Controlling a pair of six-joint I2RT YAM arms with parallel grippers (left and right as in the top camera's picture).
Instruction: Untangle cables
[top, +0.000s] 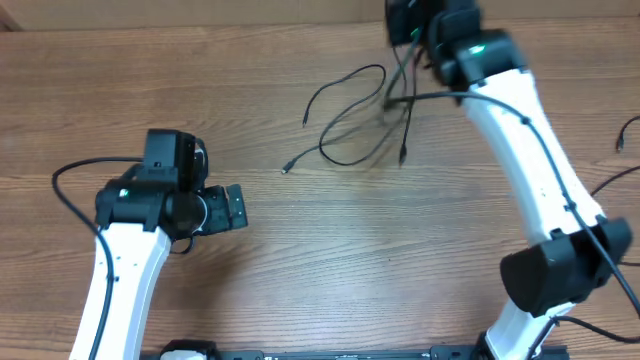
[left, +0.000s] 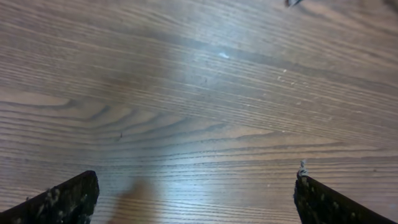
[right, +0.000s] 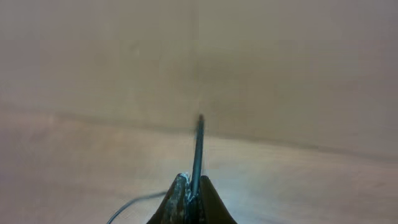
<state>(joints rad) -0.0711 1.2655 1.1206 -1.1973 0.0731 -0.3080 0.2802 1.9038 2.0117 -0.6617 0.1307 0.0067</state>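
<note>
— Cables (top: 388, 103): which way do they run from the grip?
— The right gripper (right: 193, 186) is pinched fully closed on one thin strand, at the far side of the table (top: 300, 260). From there the bunch trails toward the left arm's side and the near edge, loops spread flat, plug tips outermost.
— And the other arm?
— The left gripper (top: 238, 208) is spread wide with nothing in it, over bare wood. It is the nearer one to those loose tips, though well apart, so I'd judge it pulls from that end.
</note>
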